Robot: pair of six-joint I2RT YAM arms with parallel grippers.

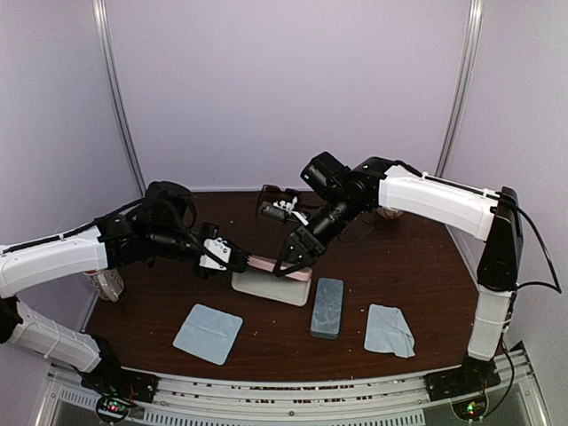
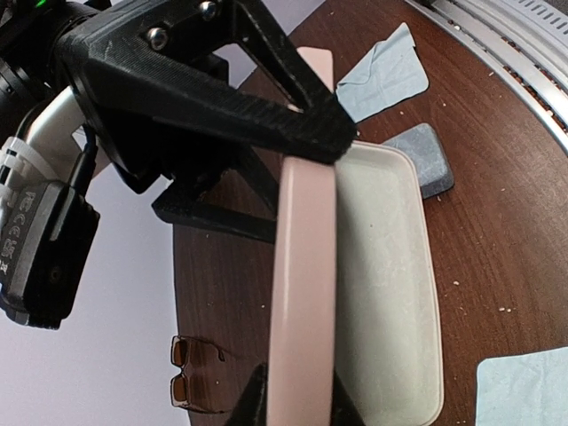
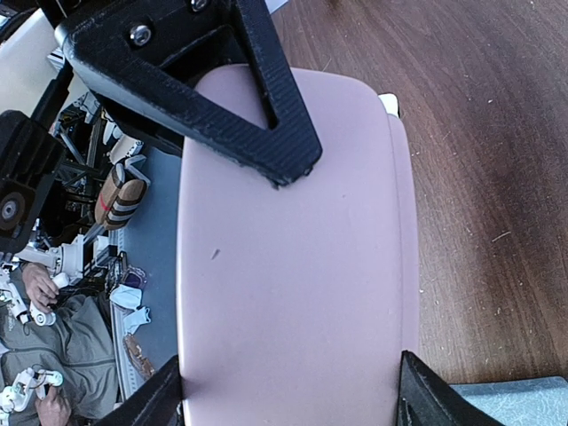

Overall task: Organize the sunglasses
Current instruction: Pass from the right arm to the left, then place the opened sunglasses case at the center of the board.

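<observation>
- No word, brand name or number can be read with certainty in any of the three views.
- Left wrist view, left edge of the frame — a black housing (image 2: 40,248) carries a short column of small white printed marks. They are turned sideways and look like compliance-type symbols, but they are too small and too cut off by the frame edge to make out.
- Top view, bottom edge — small circuit boards (image 1: 114,407) at the arm bases show tiny red and green points of light. Any print on them is too small to read.
</observation>
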